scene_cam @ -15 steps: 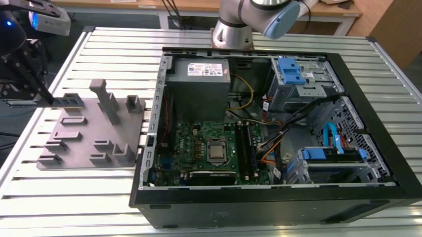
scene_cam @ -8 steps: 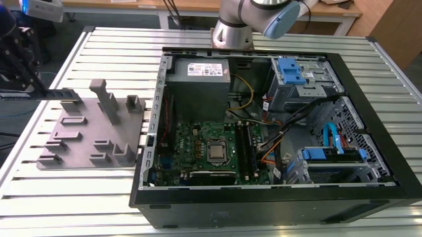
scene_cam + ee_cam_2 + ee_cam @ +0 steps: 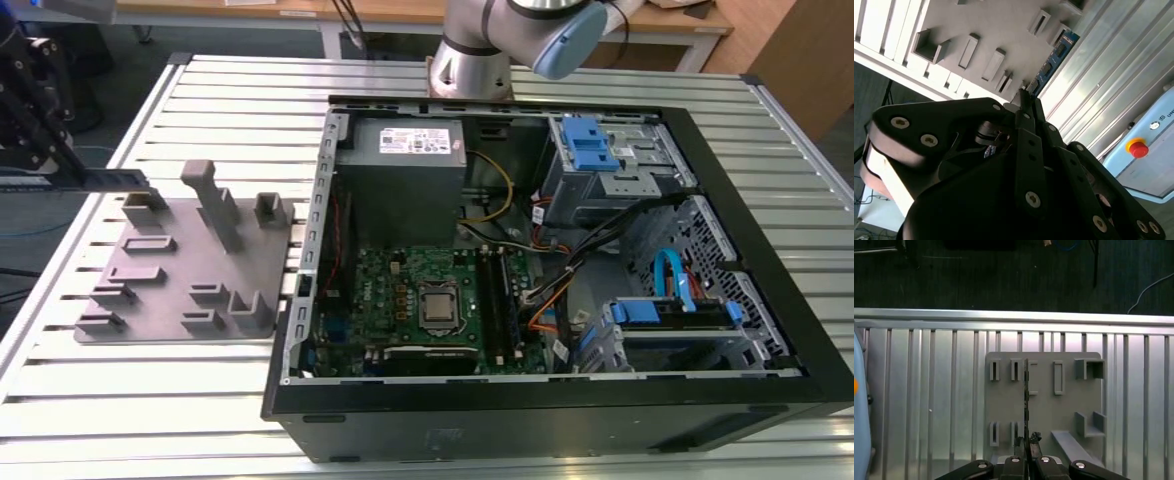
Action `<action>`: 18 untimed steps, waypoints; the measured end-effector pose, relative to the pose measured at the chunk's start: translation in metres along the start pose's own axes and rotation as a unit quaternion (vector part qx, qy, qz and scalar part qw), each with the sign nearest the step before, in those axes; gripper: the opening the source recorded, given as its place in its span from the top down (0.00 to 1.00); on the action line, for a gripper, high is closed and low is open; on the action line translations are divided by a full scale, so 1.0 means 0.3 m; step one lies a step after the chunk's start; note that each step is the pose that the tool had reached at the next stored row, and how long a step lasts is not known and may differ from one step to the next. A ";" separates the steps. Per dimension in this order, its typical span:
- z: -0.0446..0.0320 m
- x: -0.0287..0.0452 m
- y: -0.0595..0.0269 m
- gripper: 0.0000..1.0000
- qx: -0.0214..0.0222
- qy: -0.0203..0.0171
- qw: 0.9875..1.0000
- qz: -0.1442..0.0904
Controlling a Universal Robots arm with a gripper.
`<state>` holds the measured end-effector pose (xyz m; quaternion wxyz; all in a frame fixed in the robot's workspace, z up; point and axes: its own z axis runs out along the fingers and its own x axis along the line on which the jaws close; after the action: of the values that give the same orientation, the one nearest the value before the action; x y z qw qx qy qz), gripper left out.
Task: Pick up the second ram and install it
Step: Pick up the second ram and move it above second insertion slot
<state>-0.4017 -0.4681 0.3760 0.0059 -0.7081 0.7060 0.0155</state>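
1. One arm: jaws at the exterior view's far left, clamped on ram (image 3: 114, 180). Ram sticks out level, held up over fixture's far-left corner.
2. Grey fixture (image 3: 187, 262) w/ upright posts lies on slatted tabletop (image 3: 134, 400), just beside PC case.
3. Open PC case (image 3: 534, 420) to its right; motherboard (image 3: 400, 290) inside, arm base (image 3: 470, 55) behind case.
4. Second wrist view: ram (image 3: 1054, 56) pinched at one end btwn jaws, seen by fixture (image 3: 989, 20) edge.
5. First wrist view: ram (image 3: 1026, 390) edge-on, a thin line across fixture (image 3: 1064, 405).
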 end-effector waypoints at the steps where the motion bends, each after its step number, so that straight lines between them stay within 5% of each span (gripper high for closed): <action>1: -0.006 0.000 0.000 0.86 0.000 0.000 1.000 0.000; 9: -0.064 -0.002 0.001 0.86 0.000 0.000 1.000 0.000; 18: -0.069 -0.002 -0.005 0.86 0.000 0.000 1.000 0.000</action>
<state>-0.3999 -0.4681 0.3966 0.0058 -0.7081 0.7059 0.0157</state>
